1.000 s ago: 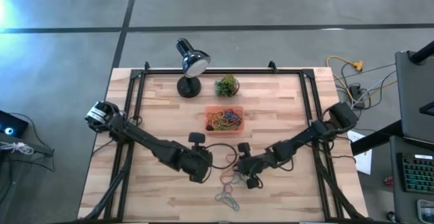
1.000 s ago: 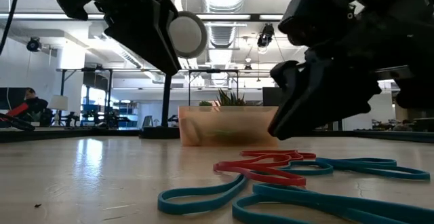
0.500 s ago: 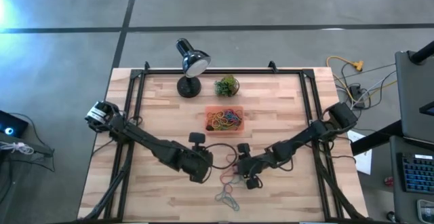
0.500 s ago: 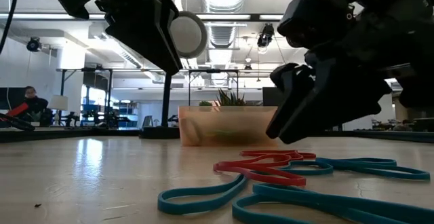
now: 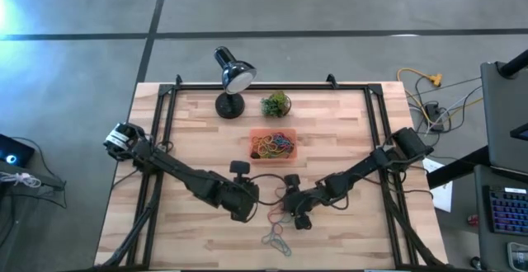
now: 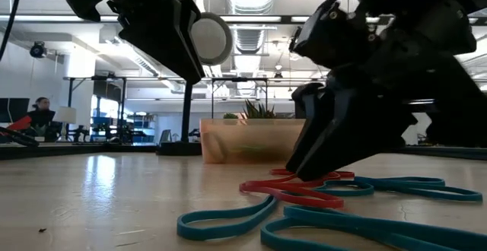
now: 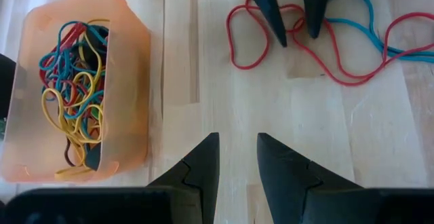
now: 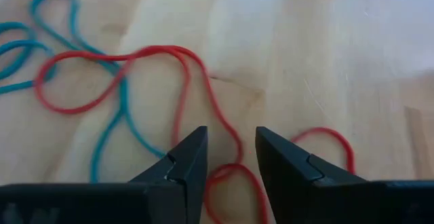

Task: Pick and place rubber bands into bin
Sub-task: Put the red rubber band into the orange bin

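The bin (image 5: 273, 144) (image 7: 135, 61), a translucent orange tray, holds several rubber bands (image 7: 71, 81) in mixed colours. Nearer the table's front edge, a red rubber band (image 7: 244, 58) (image 8: 102, 58) (image 6: 293, 190) lies flat on the wood, tangled with blue ones (image 8: 41, 20) (image 6: 228, 220). My right gripper (image 5: 286, 212) (image 7: 297, 37) (image 8: 230, 159) is open, slanting down, its fingertips low on either side of a strand of the red band. My left gripper (image 5: 250, 209) (image 7: 237, 159) hangs open above the table, left of the bands, with nothing between its fingers. My right gripper stands over a strand of the red band (image 8: 234, 149), slanting down from the table's right, one fingertip (image 7: 279, 37) on each side. The band lies flat and slack on the wood. Whether the fingertips touch the band or the table, I cannot tell.
A black desk lamp (image 5: 231, 78) and a small green plant ball (image 5: 275, 104) stand at the back, beyond the bin. More bands (image 5: 276, 241) lie near the front edge. Black frame rails (image 5: 165, 124) run along the table's left and right sides.
My right gripper has sunk and gone a little toward the table's left, down onto the red band. The bands on the table have not moved.
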### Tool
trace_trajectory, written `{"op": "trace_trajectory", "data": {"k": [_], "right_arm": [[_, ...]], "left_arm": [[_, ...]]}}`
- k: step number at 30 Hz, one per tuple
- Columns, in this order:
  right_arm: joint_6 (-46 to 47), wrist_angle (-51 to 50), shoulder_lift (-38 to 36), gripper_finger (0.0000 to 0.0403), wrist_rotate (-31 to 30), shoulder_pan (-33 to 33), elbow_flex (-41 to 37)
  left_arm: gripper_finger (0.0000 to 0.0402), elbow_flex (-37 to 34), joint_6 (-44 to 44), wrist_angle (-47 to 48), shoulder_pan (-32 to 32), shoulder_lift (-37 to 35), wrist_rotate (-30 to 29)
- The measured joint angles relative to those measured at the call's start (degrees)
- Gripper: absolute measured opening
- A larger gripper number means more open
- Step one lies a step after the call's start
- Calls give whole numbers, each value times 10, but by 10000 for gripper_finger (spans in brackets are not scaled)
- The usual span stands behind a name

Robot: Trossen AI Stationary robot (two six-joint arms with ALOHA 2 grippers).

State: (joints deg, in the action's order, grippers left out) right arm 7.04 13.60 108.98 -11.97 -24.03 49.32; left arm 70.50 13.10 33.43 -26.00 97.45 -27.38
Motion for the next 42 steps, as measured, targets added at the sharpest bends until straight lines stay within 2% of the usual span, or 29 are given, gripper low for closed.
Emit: {"op": "trace_trajectory", "data": {"k": [12, 21, 28, 32, 37, 42], "right_arm": [[26, -6, 15, 95, 17, 11, 2], [30, -45, 15, 18, 35, 12, 4], [-13, -66, 3, 9, 28, 10, 19], [-41, -101, -15, 8, -26, -7, 27], [-44, -174, -39, 8, -137, -28, 47], [-52, -200, -55, 8, -235, -50, 60]], "left_arm": [[85, 0, 0, 1, 0, 0, 0], [85, 0, 0, 1, 0, 0, 0], [85, 0, -2, 1, 0, 0, 0], [85, 0, -3, 1, 0, 0, 0], [85, 0, -3, 1, 0, 0, 0], [85, 0, -3, 1, 0, 0, 0]]}}
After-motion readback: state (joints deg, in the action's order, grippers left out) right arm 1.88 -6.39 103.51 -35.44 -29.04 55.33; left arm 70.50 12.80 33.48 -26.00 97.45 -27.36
